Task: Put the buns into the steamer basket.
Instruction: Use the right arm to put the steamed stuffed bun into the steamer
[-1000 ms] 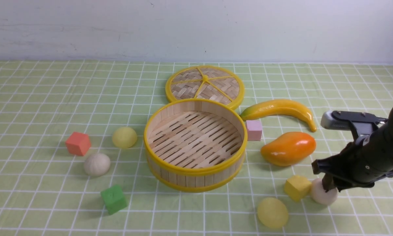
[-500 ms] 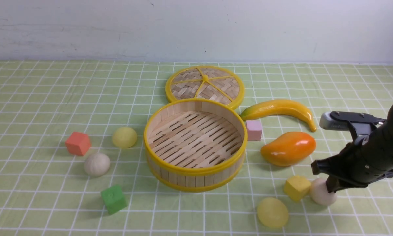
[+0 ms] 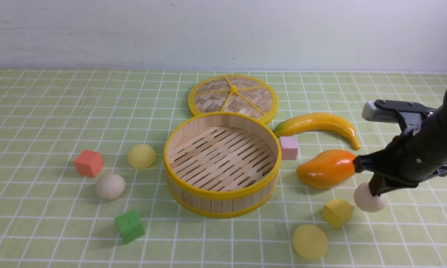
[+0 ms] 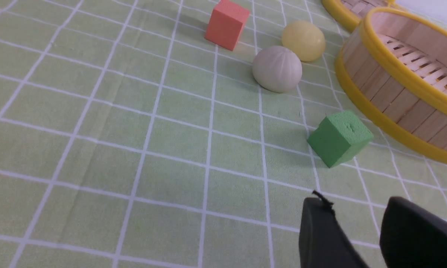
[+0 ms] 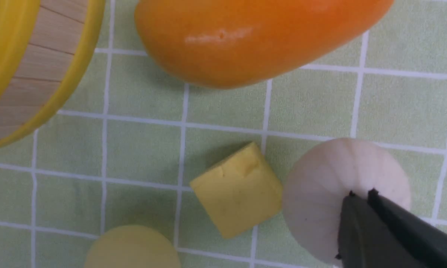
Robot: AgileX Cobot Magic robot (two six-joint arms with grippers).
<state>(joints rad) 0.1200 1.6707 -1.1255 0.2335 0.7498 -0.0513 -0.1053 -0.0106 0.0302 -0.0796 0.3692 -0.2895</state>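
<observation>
Got one white bun (image 3: 370, 200) pinched in the right pincer (image 3: 374, 191), caught only near its top edge going by the wrist view, and apparently hanging just clear of the surface (image 3: 41, 223) next to the yellow block (image 3: 337, 212). No grip on the left pincer (image 4: 357, 238): fingers apart, nothing between them. Nothing in the basket (image 3: 216, 203) yet, and the mango (image 3: 327, 168) parked right between it and the load.

So: lift higher first, enough to clear the mango and the basket's wall, then swing across toward the middle of the slats. Go slow, because a shallow pinch like that on a round thing could easily slip. Lower close to the slats before letting go, otherwise probably a bounce or a roll. Drop it a bit off-centre to leave room for the second white bun (image 3: 110, 186), the yellow bun (image 3: 142, 156) and the other yellow bun (image 3: 310, 241).
</observation>
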